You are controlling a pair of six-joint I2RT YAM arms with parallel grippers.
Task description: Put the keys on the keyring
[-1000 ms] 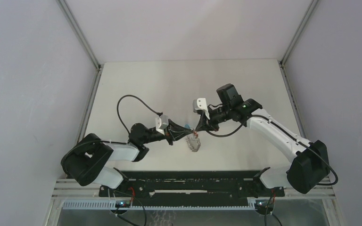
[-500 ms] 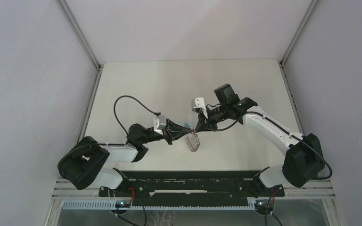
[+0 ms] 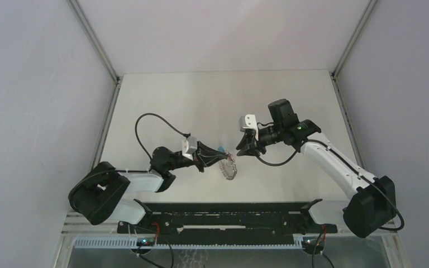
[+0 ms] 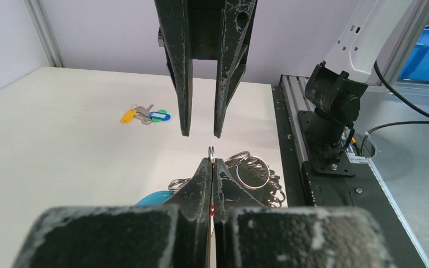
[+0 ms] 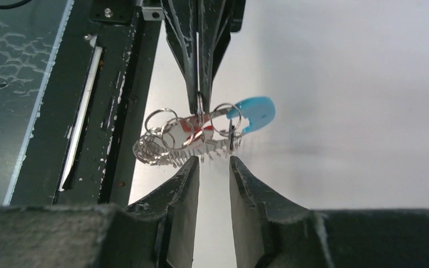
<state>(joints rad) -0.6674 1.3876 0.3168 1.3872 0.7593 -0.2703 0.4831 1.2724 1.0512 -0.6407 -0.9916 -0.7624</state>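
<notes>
The keyring [image 4: 254,171] is a bunch of silvery split rings with a blue plastic tag [image 4: 155,197]. It hangs well above the table from my left gripper [image 4: 211,163], which is shut on one thin ring. In the right wrist view the same bunch of rings [image 5: 170,139] and its blue tag [image 5: 255,111] dangle under the left gripper [image 5: 199,105]. My right gripper [image 5: 213,159] is open, a little short of the rings, with nothing between its fingers. The keys [image 4: 145,115], with yellow, blue and green heads, lie on the table beyond it.
The black rail [image 4: 313,167] with the right arm's base [image 4: 332,100] runs along the table's near edge, close beside the hanging rings. From above, the two grippers [image 3: 230,154] face each other near the table's front middle. Grey walls enclose the white table [image 3: 201,100].
The right gripper has opened and drawn back to the right, away from the rings. The left gripper still holds the keyring in about the same place.
</notes>
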